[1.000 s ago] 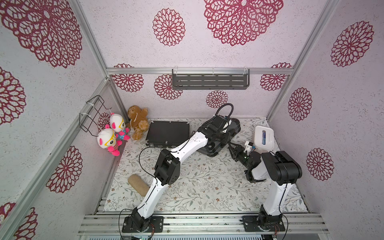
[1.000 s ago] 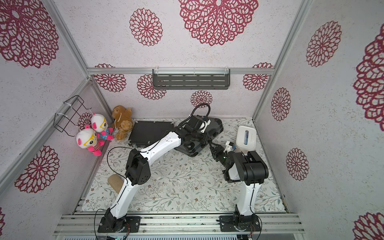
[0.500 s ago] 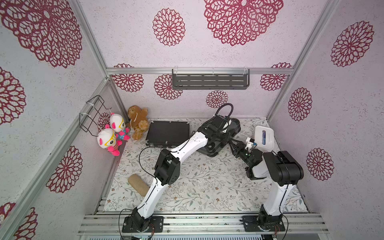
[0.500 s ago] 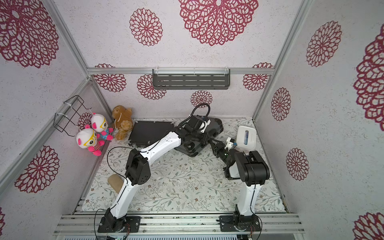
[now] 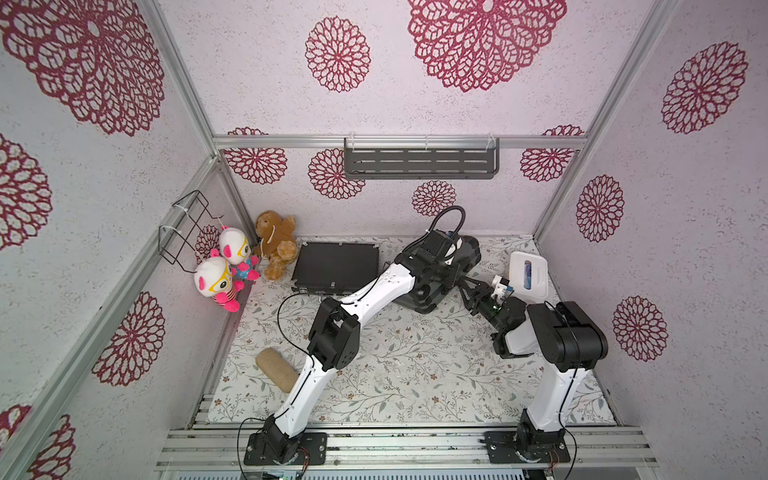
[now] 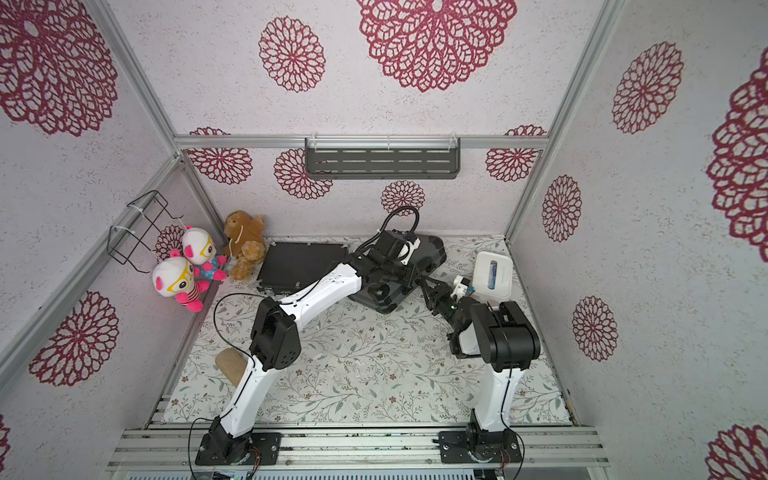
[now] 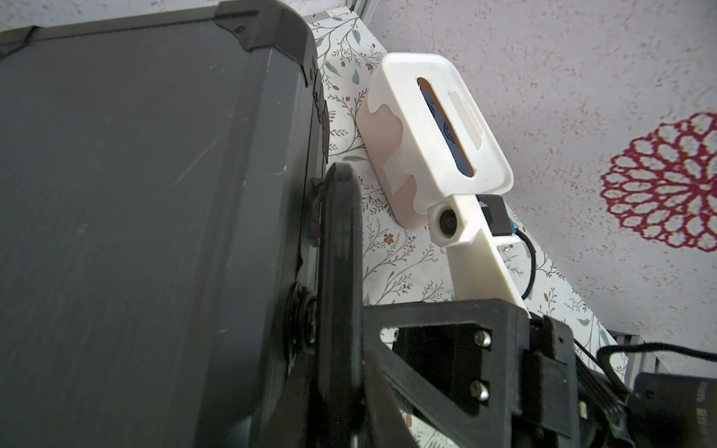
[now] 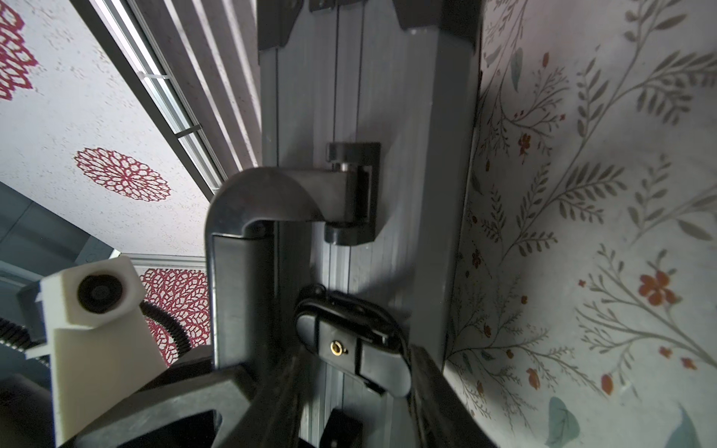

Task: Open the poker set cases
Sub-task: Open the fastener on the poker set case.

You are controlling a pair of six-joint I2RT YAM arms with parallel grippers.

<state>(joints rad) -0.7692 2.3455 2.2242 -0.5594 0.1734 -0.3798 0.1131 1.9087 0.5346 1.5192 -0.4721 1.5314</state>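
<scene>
Not much done yet tbh. Grey case sits at 1 o'clock on the tabletop, lid down. Right claw is half spread either side of its front latch. Left claw is closed around the handle. Black case at 11 o'clock looks shut too, so 2 left to open

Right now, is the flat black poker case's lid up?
No, the flat black poker case lies flat with its lid down in both top views.
</scene>
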